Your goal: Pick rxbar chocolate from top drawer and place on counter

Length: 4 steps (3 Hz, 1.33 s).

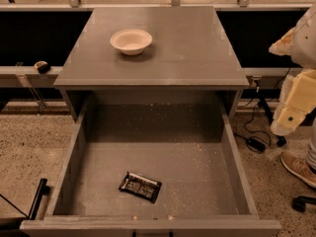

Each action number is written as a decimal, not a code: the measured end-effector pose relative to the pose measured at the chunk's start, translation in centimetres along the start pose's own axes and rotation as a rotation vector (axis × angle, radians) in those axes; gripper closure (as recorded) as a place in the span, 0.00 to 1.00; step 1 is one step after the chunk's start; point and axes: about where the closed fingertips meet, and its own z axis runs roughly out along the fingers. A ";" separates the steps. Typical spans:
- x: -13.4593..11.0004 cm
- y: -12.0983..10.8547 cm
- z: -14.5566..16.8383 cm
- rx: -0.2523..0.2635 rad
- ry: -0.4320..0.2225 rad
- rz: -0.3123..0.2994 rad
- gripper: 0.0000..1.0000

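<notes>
Arm [305, 36] enters at the far right edge of the camera view, largely cut off by the frame. Upper segment is pale and rounded, with a ragged cream patch on its left side. Below it a blocky pale-yellow segment hangs downward, slightly tilted, its lower end leaning left. Gripper [288, 118] sits at that lower end, about mid-height in the view, pointing down and a little left. Suspended in the air, touching nothing.
</notes>
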 end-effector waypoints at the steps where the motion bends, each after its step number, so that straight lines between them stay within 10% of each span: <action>1: 0.0 0.0 0.0 0.000 0.000 0.000 0.00; 4: -3.9 2.4 10.4 -0.111 -0.014 -0.056 0.00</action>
